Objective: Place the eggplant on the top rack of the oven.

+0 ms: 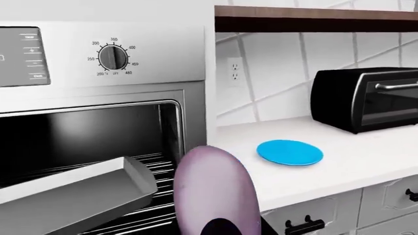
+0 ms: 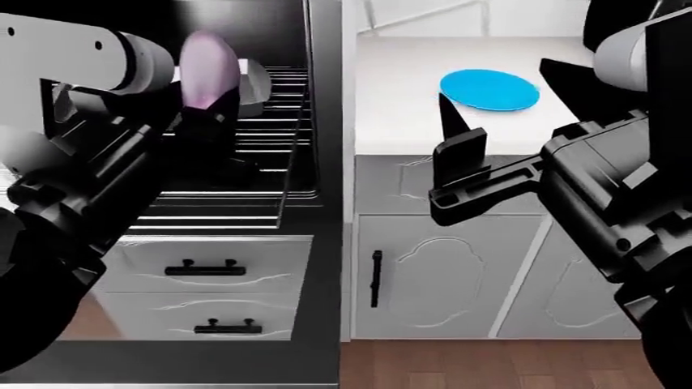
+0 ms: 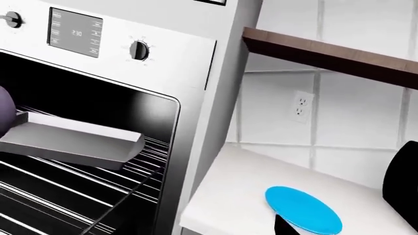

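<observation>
The glossy purple eggplant (image 1: 212,188) stands upright in my left gripper (image 1: 219,229), which is shut on its lower end. It hangs just outside the open oven (image 1: 98,54), level with the front right of the cavity. In the head view the eggplant (image 2: 206,65) and left gripper (image 2: 206,109) are in front of the wire shelves. The top rack (image 1: 160,159) carries a tilted grey metal tray (image 1: 72,188). The eggplant's edge (image 3: 4,112) shows in the right wrist view. My right gripper (image 2: 459,134) is open and holds nothing, at the counter's front edge near the blue plate.
A blue plate (image 1: 289,152) lies on the white counter (image 1: 365,166), with a small black countertop oven (image 1: 365,98) behind it. A brown wall shelf (image 1: 313,19) hangs above. Lower wire shelves (image 3: 65,196) fill the cavity. Drawers and cabinet doors (image 2: 433,275) are below.
</observation>
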Controlling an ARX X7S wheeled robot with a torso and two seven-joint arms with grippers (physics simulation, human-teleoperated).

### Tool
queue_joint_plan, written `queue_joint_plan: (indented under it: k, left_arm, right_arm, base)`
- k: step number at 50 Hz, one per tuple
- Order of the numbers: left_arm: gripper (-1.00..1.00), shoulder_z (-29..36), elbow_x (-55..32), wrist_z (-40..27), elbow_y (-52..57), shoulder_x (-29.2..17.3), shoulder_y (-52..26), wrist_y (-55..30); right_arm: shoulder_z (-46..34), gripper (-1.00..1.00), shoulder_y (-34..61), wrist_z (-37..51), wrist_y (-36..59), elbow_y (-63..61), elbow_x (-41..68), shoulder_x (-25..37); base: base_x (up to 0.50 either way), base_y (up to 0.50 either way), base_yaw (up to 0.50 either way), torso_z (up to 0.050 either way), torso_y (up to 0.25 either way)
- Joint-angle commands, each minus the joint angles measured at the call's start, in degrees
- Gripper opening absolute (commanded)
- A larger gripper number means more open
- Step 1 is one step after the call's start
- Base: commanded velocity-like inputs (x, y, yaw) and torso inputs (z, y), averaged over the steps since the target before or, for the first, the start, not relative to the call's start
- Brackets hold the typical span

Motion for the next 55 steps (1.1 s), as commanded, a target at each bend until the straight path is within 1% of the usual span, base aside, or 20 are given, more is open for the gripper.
queue_joint_plan:
  k: [1,13,27,35,41,47,49,50,55]
  left_arm:
    - [-1.0,0.26,0.96,0.37,-0.39,-0.12,0.02,0.53]
    - [-1.0,0.61,4.24,2.93,-1.36,-0.15,1.08,0.88]
    - [-1.0,0.74,6.29,4.6,-1.62,-0.34,2.44,1.61]
    - [-1.0,0.87,5.68,4.6,-2.39,-0.85,1.68,1.52]
    - [-1.0,1.15,5.78,4.89,-2.71,-0.85,1.18,1.58]
    - [-1.0,1.59,5.52,4.16,-2.44,-0.59,1.08,1.67]
    - [-1.0,1.74,5.57,3.99,-2.38,-0.47,1.05,1.73]
    - [-1.0,1.77,5.4,3.86,-2.45,-0.44,1.05,1.77]
    - [-1.0,2.19,5.69,3.91,-2.39,-0.22,1.17,1.85]
  right_arm:
    - [0.14,1.0,-0.57,-0.71,-0.42,-0.15,-0.54,0.21]
    - [-0.22,1.0,-1.44,-2.43,-0.14,0.17,-2.66,-0.32]
    - [-0.85,1.0,-1.17,-2.22,-0.49,0.59,-3.08,-0.33]
    - [-0.33,1.0,-1.53,-2.53,-1.15,0.38,-3.39,-0.07]
    - [1.33,1.0,-1.26,-3.15,-2.26,1.11,-2.95,1.07]
    - [-0.37,1.0,-0.43,-2.21,-0.86,1.8,-2.82,1.97]
    - [0.56,1.0,-1.56,-2.5,-2.44,2.15,-1.78,1.7]
    - [-0.19,1.0,-1.02,-1.97,-1.93,2.4,-1.31,1.96]
    - [-0.01,1.0,-1.38,-2.52,-2.05,2.0,-2.09,1.86]
  base:
    - [0.0,0.5,0.0,0.0,0.0]
    - [0.0,0.5,0.0,0.0,0.001]
    - [0.0,0.5,0.0,0.0,0.0]
    - [0.0,0.5,0.0,0.0,0.0]
    - [0.0,0.05,0.0,0.003,0.0]
    - [0.0,0.0,0.0,0.0,0.002]
    - [0.0,0.0,0.0,0.0,0.0]
    - [0.0,0.0,0.0,0.0,0.0]
    - [0.44,0.0,0.0,0.0,0.0]
